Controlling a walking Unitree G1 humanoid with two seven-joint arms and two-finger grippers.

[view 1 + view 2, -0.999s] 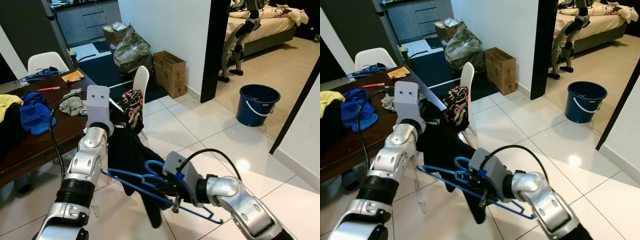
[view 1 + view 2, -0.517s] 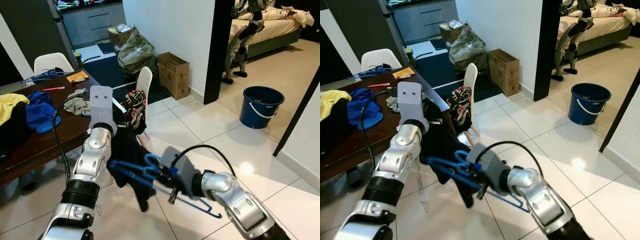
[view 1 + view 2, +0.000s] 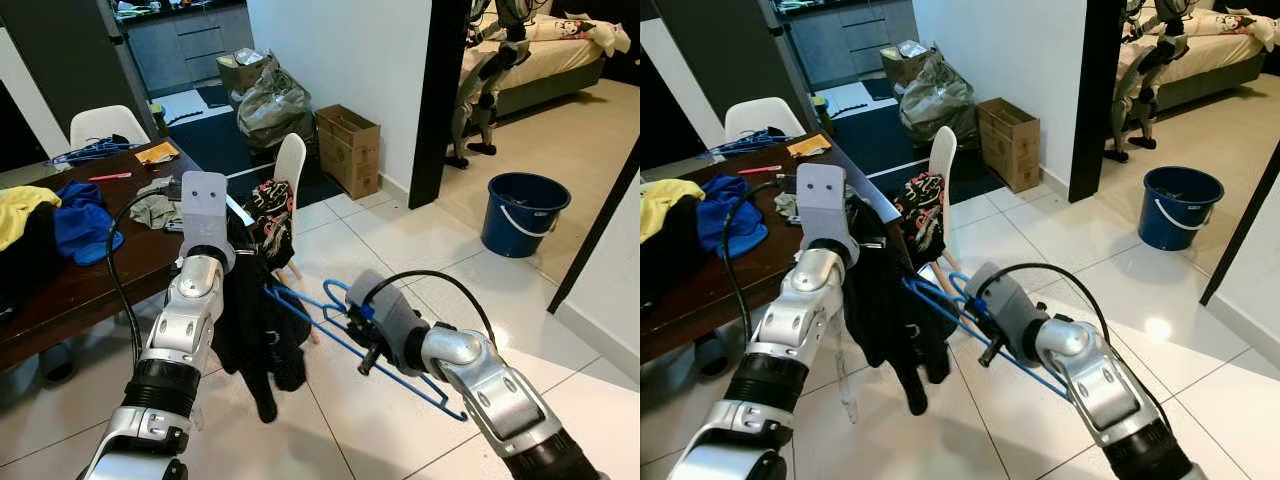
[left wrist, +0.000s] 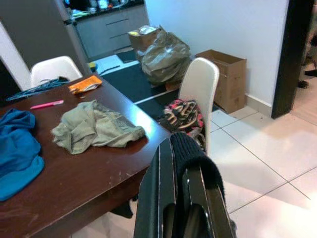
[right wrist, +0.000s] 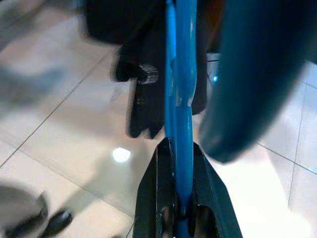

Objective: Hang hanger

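A black garment [image 3: 255, 330] hangs limp from my left gripper [image 4: 181, 144], which is shut on a fold of its knit fabric [image 4: 190, 148] beside the table's corner. My right gripper [image 5: 179, 148] is shut on a blue hanger [image 3: 330, 325] and holds it at a slant over the tiled floor. The hanger's upper end reaches the garment just below the left wrist; its lower end [image 3: 455, 410] points down to the right. In the right wrist view the hanger [image 5: 181, 74] runs straight out between the fingers toward the dark cloth.
A dark wooden table [image 3: 100, 270] with blue [image 3: 85, 220] and beige clothes stands at the left. Behind the garment is a white chair [image 3: 288, 160] with a patterned cloth. A cardboard box [image 3: 348, 148], bags, a black door frame [image 3: 435, 100] and a blue bucket [image 3: 525, 210] lie beyond.
My right gripper has swung the hanger right. The garment, earlier draped across the hanger, now hangs straight down from the left gripper.
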